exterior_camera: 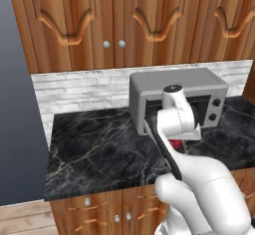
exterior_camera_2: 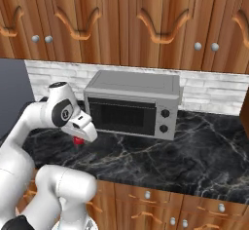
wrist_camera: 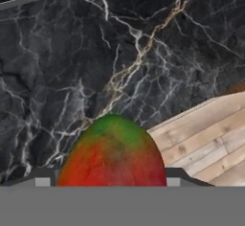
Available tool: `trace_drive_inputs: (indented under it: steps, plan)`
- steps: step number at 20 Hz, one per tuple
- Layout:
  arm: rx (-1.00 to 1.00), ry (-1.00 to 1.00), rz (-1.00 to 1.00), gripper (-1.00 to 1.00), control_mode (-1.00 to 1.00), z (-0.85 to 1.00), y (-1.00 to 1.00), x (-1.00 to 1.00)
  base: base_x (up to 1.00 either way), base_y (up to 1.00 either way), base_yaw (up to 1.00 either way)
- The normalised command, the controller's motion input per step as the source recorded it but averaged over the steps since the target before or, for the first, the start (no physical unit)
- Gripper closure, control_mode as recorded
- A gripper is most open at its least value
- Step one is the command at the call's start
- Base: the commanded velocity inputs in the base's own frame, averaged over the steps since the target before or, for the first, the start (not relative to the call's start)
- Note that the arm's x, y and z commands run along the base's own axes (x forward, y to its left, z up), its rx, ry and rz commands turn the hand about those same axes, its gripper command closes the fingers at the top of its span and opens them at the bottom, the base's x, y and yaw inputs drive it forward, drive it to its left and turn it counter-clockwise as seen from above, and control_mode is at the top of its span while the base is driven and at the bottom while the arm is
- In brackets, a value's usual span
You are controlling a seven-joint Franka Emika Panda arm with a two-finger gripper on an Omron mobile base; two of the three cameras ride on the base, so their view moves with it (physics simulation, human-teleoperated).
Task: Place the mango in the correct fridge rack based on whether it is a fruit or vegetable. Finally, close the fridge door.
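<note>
**Q:** Where is the mango (wrist_camera: 113,153)?

**A:** Between my fingers. In the hand view it sits red and green right at my gripper (wrist_camera: 111,179), a dark fingertip on either side of it, so my jaws are closed on the fruit. In the left base view a small red patch of it shows just under my wrist, and in the right base view it peeks out red below my hand.

**Q:** What lies under it?

**A:** The black marble counter (exterior_camera: 99,154) with pale veins. Past its edge in the hand view runs a strip of light wooden floor (wrist_camera: 210,139).

**Q:** What stands close by?

**A:** A grey microwave (exterior_camera_2: 131,102) on the counter, against the white brick wall (exterior_camera: 74,92). Its door is shut, two dark knobs on its right side. My hand hangs just in front of its left part, near the glass.

**Q:** Anything else around?

**A:** Brown wooden cupboards (exterior_camera_2: 121,19) with round silver knobs hang above the microwave. Lower cupboard doors (exterior_camera: 99,211) sit beneath the counter. A flat grey surface (exterior_camera: 17,104) rises at the counter's left end; I cannot tell what it is.
</note>
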Motion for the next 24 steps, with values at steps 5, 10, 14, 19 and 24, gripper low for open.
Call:
trace_drive_inputs:
  steps: [5, 10, 14, 19, 24]
  plan:
    - [0.00, 0.00, 0.00, 1.00, 1.00, 0.00, 0.00, 0.00, -0.87, 0.43, 0.00]
    - [0.00, 0.00, 0.00, 1.00, 1.00, 0.00, 0.00, 0.00, -0.98, 0.14, -0.13]
    - [0.00, 0.00, 0.00, 1.00, 1.00, 0.00, 0.00, 0.00, -0.83, 0.47, -0.26]
    - [0.00, 0.00, 0.00, 1.00, 1.00, 0.00, 0.00, 0.00, -0.64, 0.64, -0.41]
    - [0.00, 0.00, 0.00, 1.00, 1.00, 0.00, 0.00, 0.00, -0.49, 0.24, -0.81]
